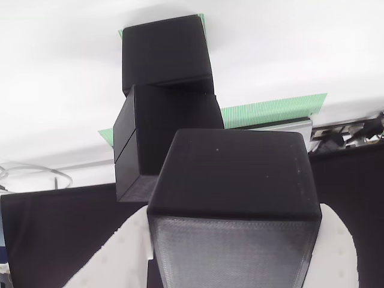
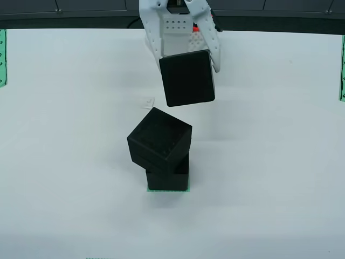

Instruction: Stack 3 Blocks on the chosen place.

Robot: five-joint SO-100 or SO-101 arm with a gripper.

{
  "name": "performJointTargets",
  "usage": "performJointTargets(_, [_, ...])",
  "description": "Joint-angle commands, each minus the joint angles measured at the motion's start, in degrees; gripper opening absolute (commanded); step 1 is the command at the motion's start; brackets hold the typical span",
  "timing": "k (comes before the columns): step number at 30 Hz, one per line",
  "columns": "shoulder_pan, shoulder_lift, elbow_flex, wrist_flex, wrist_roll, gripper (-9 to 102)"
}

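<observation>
My gripper (image 2: pixel 186 60) is shut on a black cube (image 2: pixel 187 77), held tilted in the air up and to the right of the stack. In the wrist view that cube (image 1: pixel 234 204) sits between my white fingers (image 1: pixel 105 261). Below, one cube (image 2: pixel 168 177) rests on a green-striped patch (image 2: pixel 168 190). A second cube (image 2: pixel 159 140), with a seam across it, lies on top, turned and overhanging to the left. From the wrist view, the seamed cube (image 1: pixel 162 141) stands in front of the lower one (image 1: pixel 168 51), whose patch (image 1: pixel 204 24) peeks out at the corners.
More green-striped patches lie at the left edge (image 2: pixel 2 56) and right edge (image 2: pixel 342 67) of the white table, and another (image 1: pixel 273 111) is in the wrist view. A black panel (image 2: pixel 81 8) runs along the far side. A small white scrap (image 2: pixel 148 102) lies near the stack.
</observation>
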Motion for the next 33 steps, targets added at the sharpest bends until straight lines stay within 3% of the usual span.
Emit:
performJointTargets(1, [0.5,2.7,-2.9,0.4,0.8,21])
performJointTargets(14, [5.2,8.0,-3.2,-1.8,0.9,21])
performJointTargets(27, [10.5,2.5,0.5,-15.6,0.9,21])
performJointTargets(33, [12.9,-3.1,3.8,-26.9,0.9,21])
